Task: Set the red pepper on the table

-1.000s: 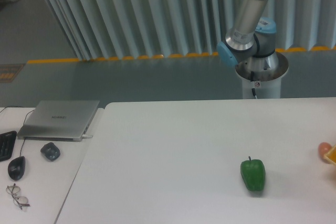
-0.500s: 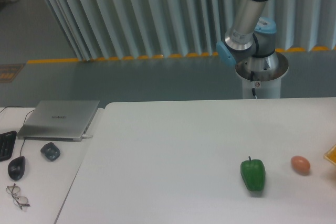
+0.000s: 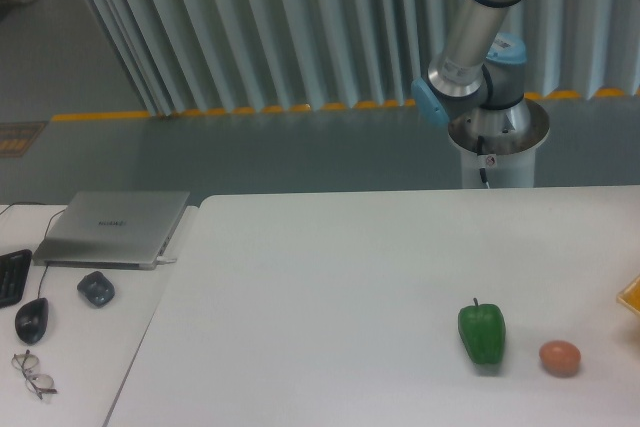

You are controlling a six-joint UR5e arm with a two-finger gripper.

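Observation:
The red pepper is out of view. The white table (image 3: pixel 330 277) fills the lower right of the camera view. On it lie a green bell pepper (image 3: pixel 482 333) and, just to its right, a small orange-brown egg-shaped thing (image 3: pixel 560 358). Only the robot arm's base and lower links (image 3: pixel 478 67) show behind the table's far edge. The arm runs out of the picture at the top right, so the gripper is not in view.
A yellow corner of something (image 3: pixel 631 296) pokes in at the right edge. On the smaller desk to the left sit a closed laptop (image 3: pixel 112 227), a mouse (image 3: pixel 31 320), a small dark object (image 3: pixel 96 288), a keyboard's end (image 3: pixel 10 275) and glasses (image 3: pixel 33 374).
The egg-shaped thing has travelled from the right edge leftward and toward the front, ending next to the green pepper. The arm's visible part has barely shifted.

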